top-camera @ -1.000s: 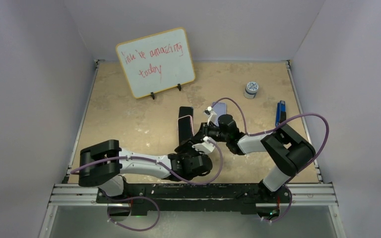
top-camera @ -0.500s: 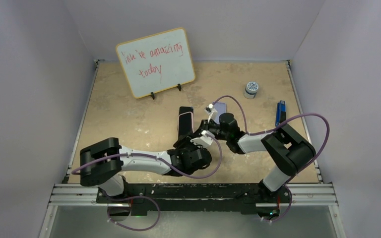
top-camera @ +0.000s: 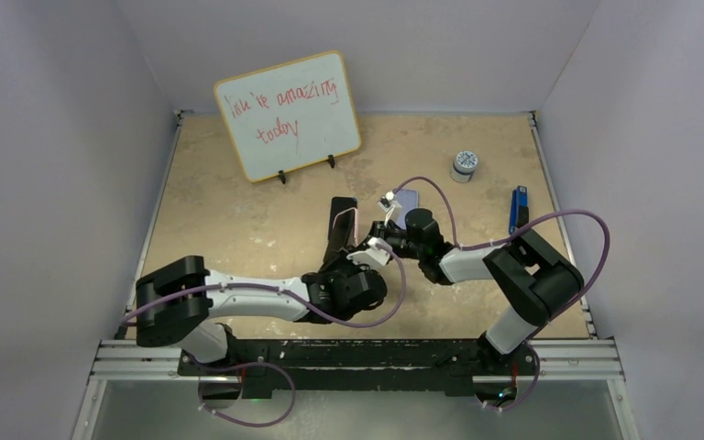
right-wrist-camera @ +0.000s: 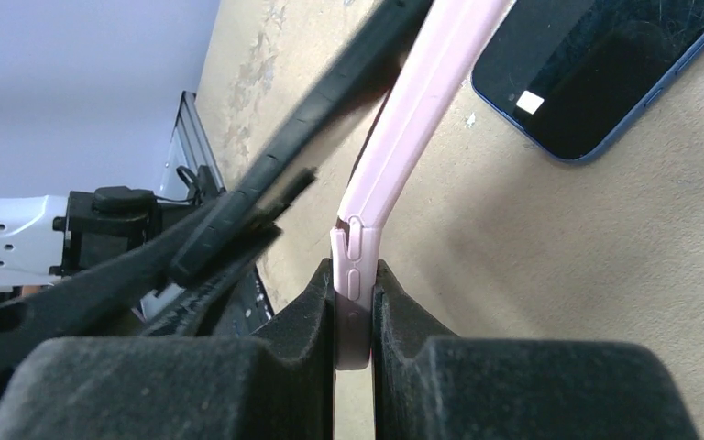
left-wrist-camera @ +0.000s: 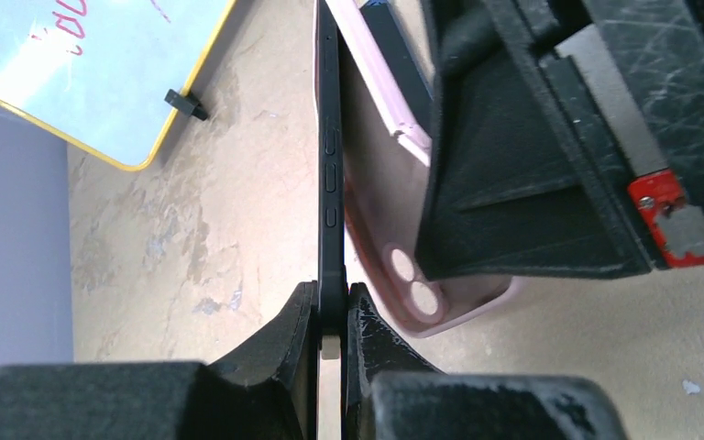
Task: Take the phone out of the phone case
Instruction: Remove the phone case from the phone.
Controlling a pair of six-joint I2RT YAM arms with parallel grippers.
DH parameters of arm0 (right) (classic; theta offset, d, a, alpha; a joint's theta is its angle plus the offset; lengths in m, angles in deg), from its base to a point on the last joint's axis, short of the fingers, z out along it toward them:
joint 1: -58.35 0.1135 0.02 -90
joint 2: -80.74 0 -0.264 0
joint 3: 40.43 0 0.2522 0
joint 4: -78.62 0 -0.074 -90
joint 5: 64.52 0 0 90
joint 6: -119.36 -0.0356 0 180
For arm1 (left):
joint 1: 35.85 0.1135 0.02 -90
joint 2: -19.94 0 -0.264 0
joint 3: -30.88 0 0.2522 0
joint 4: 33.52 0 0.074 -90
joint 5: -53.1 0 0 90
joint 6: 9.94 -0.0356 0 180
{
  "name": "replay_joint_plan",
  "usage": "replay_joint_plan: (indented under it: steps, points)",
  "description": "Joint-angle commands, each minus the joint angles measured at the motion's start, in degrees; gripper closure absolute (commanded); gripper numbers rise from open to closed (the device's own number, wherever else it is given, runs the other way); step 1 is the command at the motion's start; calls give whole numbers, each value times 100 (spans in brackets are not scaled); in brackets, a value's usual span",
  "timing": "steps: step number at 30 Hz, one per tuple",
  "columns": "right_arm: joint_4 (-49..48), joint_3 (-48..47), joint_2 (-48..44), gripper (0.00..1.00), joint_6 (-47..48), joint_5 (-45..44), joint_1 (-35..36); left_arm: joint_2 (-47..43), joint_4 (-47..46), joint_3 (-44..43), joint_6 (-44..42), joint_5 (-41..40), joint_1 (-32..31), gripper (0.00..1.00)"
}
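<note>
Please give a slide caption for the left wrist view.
Left pincer shut on the black phone edge, pink case alongside.

Pink phone case, edge-on, in the right claw.

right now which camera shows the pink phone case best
Left wrist: the pink phone case shows its broad face and camera holes beside the phone. Right wrist shows only its edge, pinched in the right gripper; top external, just a sliver.

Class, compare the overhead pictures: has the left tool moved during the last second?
Yes. The left tool, now shut on the phone, has shifted slightly left and forward, toward the whiteboard.
</note>
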Motion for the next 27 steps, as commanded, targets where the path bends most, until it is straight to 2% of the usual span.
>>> replay_joint_plan:
  steps: [1,10,15,19,24,27]
  points:
    - [-232,0,-188,100,-18,73,18,-726,71,-224,225,-95,-150,100]
    - [314,-205,-378,100,3,-372,-24,-1959,233,101,357,262,-203,100]
    - [1309,-576,-709,100,315,-938,-103,-2715,104,477,367,379,-212,100]
    - [2204,-958,-951,100,630,-1446,-292,-3093,106,719,364,154,-203,100]
    - [3433,-1310,-1324,100,1207,-1623,-866,-3364,386,915,496,-455,-203,100]
    - [4088,-1384,-1523,100,1506,-1676,-1366,-3423,254,1152,456,-669,-195,100]
